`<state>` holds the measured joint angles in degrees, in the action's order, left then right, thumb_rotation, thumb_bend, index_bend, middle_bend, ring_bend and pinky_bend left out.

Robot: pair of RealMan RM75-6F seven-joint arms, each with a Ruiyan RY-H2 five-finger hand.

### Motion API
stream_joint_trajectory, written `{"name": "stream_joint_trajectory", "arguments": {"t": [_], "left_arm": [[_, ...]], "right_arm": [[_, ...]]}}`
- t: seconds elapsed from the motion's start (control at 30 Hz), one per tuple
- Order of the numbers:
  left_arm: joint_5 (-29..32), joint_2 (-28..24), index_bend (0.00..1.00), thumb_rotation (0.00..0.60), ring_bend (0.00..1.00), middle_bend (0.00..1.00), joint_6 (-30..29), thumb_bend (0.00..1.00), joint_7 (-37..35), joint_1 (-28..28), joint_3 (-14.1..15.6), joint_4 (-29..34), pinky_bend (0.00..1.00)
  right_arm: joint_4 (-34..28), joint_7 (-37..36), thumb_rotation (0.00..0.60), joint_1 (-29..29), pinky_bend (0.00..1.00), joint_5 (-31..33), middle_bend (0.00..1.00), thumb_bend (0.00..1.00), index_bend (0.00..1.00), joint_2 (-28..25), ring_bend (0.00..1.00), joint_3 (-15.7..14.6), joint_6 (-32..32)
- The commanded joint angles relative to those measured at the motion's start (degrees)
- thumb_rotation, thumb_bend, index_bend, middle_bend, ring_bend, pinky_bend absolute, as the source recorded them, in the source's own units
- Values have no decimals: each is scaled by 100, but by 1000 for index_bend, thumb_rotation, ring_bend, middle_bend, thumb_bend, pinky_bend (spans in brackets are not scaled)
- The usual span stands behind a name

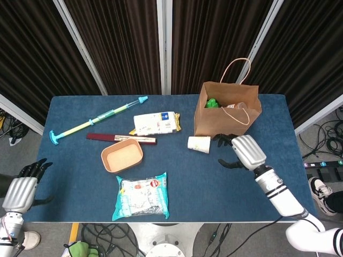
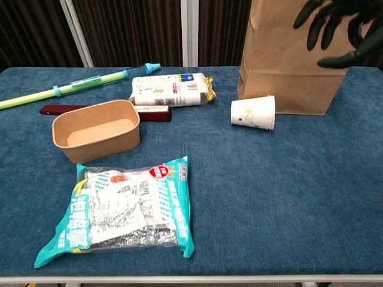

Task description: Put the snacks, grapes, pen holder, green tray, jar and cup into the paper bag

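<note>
paper cup, white with a faint green print (image 1: 199, 144), lies on its side on the blue cloth-covered table (image 1: 75, 187), just in front of the brown paper bag with the pink cord handle (image 1: 225, 115) and not held by anything. our right hand's dark fingers (image 1: 223, 140) are spread apart and empty, pointing toward the cup from its right, near it but apart from it. that right hand (image 1: 241, 151), silver-backed, hangs over the cloth just in front of the bag, its white forearm running off toward the near right corner. in the chest view the same fingers (image 2: 326, 24) show splayed in front of the bag's upper wall (image 2: 281, 66), with the cup (image 2: 254, 113) lying below and to the left, its mouth toward the right.

inside the open top of the bag we can see something green (image 1: 211, 103) and a pale rounded item beside it that we cannot identify.

our left hand (image 1: 20, 190) sits off the near left edge of the table, fingers loosely apart, holding nothing.

still out on the cloth: a teal and clear snack packet (image 1: 142, 196) at the near edge, a shallow tan paper tray (image 1: 122, 155) just behind it, a white and blue snack pack with gold ends (image 1: 155, 123) further back, a dark red flat stick (image 1: 120, 138) between tray and pack, and a long green and blue plastic syringe-like toy (image 1: 96, 120) lying diagonally at the far left.
</note>
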<state>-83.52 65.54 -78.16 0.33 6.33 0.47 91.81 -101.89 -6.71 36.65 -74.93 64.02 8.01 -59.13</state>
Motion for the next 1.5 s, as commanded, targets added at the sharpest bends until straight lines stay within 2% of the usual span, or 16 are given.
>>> {"name": "stream_joint_trajectory", "arguments": {"t": [0.03, 0.2, 0.4, 0.6, 0.8, 1.13, 1.5], "left_arm": [[1, 8, 200, 600, 133, 175, 4, 42, -11, -4, 6, -10, 145], [3, 26, 200, 600, 133, 175, 41, 41, -19, 5, 19, -20, 145], [4, 32, 200, 600, 133, 175, 49, 40, -4, 2, 29, -23, 145], [-3, 28, 200, 600, 133, 175, 37, 42, 15, -7, 36, -4, 145], [30, 32, 200, 600, 133, 175, 43, 41, -7, -36, 55, -20, 144], [-6, 45, 200, 600, 133, 175, 45, 40, -7, -14, 45, -37, 145], [33, 34, 200, 600, 133, 175, 30, 41, -28, -60, 65, -35, 145]], "right_arm": [[448, 185, 600, 114, 667, 890, 376, 148, 213, 266, 371, -42, 751], [981, 119, 600, 278, 547, 1535, 308, 148, 138, 634, 276, -19, 1362], [1499, -200, 600, 432, 468, 1858, 254, 148, 63, 1018, 206, 107, 1895], [1882, -499, 600, 585, 442, 2029, 222, 148, 29, 1318, 167, 228, 2381], [2120, -673, 600, 535, 440, 2133, 219, 148, 27, 1539, 167, 258, 2459], [2669, -1117, 600, 618, 436, 1837, 219, 148, 26, 2071, 167, 519, 2628], [2990, -673, 600, 1002, 410, 1262, 217, 148, 26, 2528, 151, 470, 2618]]}}
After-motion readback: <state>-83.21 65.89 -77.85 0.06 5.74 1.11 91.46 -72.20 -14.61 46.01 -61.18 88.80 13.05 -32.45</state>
